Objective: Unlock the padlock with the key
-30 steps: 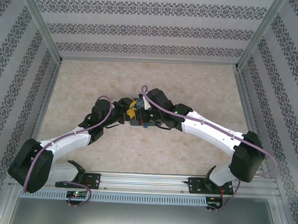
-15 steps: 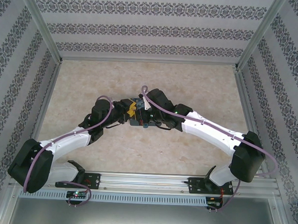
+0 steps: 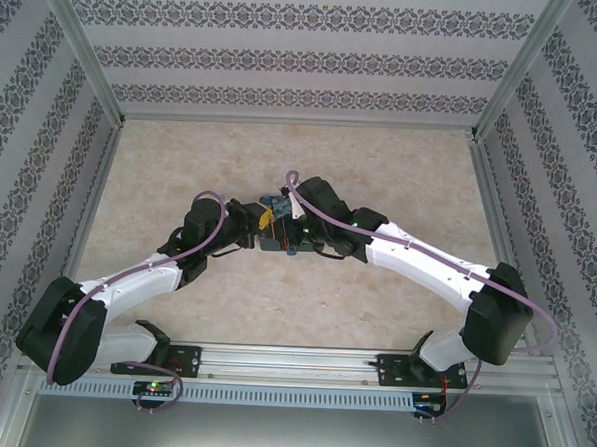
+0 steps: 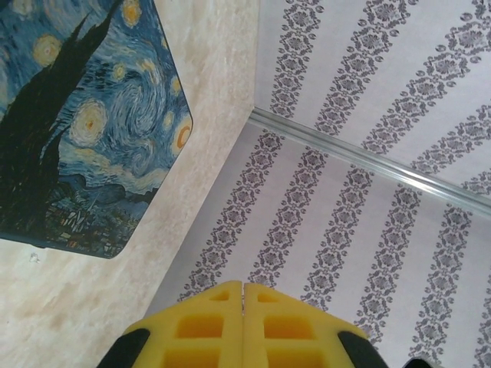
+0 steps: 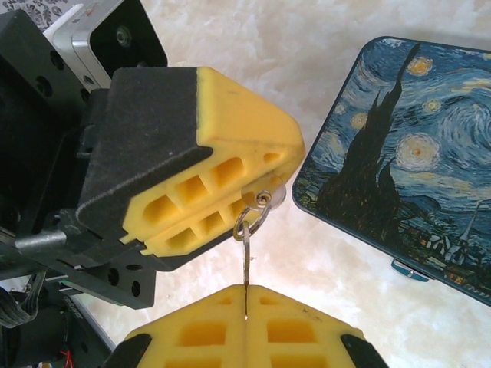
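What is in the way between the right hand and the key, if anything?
Nothing visible. The right hand is shut on the key, whose thin blade sits between its fingertips. The left hand is shut right above it. The blue tin lies off to the side on the table, clear of both.

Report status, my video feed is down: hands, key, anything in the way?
Right hand shut on the key. Left hand shut at the key's top end, hold unclear. Painted tin lies alongside, not blocking.

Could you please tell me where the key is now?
In the right wrist view, the key stands upright, its lower end pinched in the right hand, its ring at the left hand's tip, left of the tin.
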